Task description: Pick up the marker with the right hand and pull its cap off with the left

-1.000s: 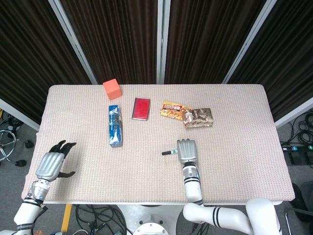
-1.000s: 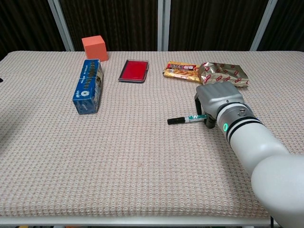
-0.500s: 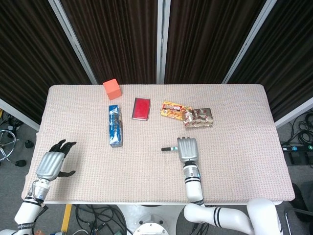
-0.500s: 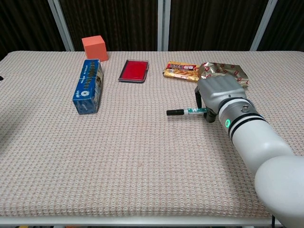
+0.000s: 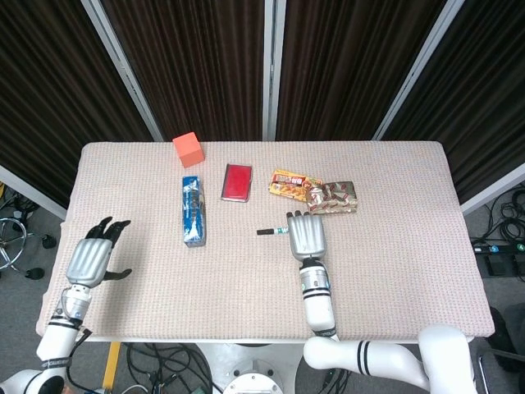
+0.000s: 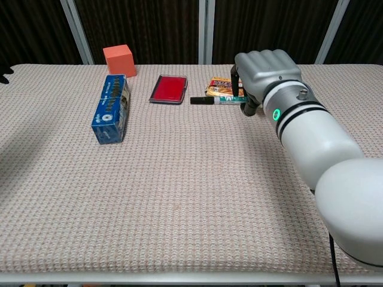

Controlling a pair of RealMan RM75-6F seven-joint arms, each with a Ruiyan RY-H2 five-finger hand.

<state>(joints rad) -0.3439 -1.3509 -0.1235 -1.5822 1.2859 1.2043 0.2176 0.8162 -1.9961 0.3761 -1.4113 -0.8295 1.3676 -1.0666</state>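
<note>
- The right hand (image 6: pixel 263 75) has its fingers curled around the marker (image 6: pixel 216 100), lifted clear of the table (image 6: pixel 179 191), cap end toward the blue box (image 6: pixel 111 107).
- The left hand (image 5: pixel 89 259) hangs with fingers spread, well to the left of the blue box; the cap is not yet pulled.

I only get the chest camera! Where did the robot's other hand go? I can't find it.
Observer: The left hand is over the front left corner of the table, far from the marker.
Operator: Is it holding something?
Observer: No, it holds nothing and its fingers are spread.
Operator: What's hiding behind the big right hand?
Observer: A shiny snack pack, lying right beside the orange snack pack.
</note>
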